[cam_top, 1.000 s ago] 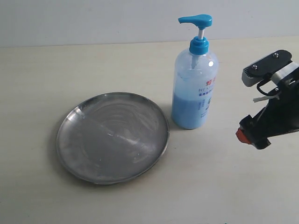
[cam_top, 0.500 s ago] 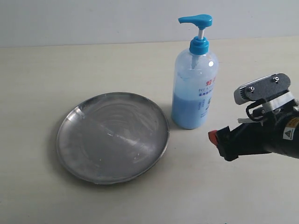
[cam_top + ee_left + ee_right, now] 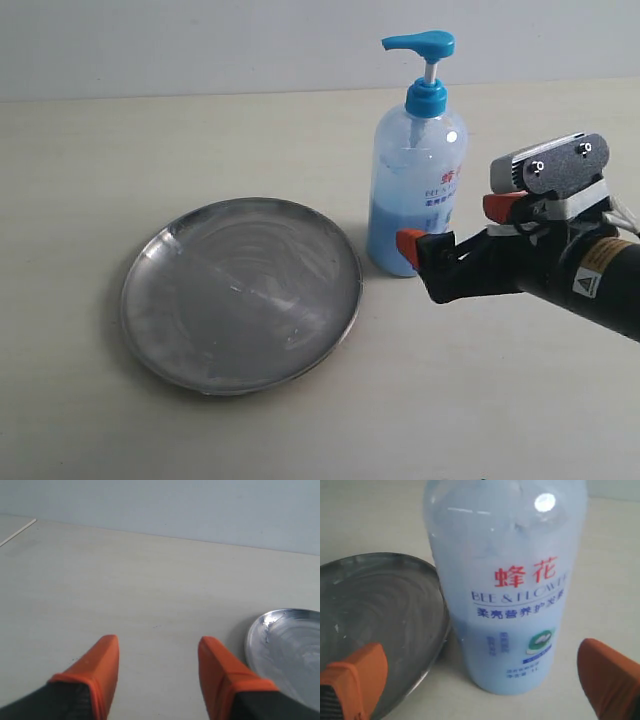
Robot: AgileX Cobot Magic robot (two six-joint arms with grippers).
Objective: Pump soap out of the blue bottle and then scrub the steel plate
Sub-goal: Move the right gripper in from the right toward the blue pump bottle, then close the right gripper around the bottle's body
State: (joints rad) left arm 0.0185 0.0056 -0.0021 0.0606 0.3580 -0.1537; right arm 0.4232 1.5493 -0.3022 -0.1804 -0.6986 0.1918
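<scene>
On the table (image 3: 300,130), the blue bottle (image 3: 417,170) stands upright just beside the steel plate (image 3: 240,295). The right gripper (image 3: 455,228) is spread wide and approaching the bottle, not yet around it. The left gripper (image 3: 159,665) is likewise spread, above the table, well short of the plate.

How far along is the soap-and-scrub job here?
Done: nothing certain; the steel plate shows only whitish swirl smears, no clear blob of soap. Under way: the open right gripper is approaching the blue bottle, with the pump head up. To do: pumping and scrubbing; the left gripper is open and empty.
</scene>
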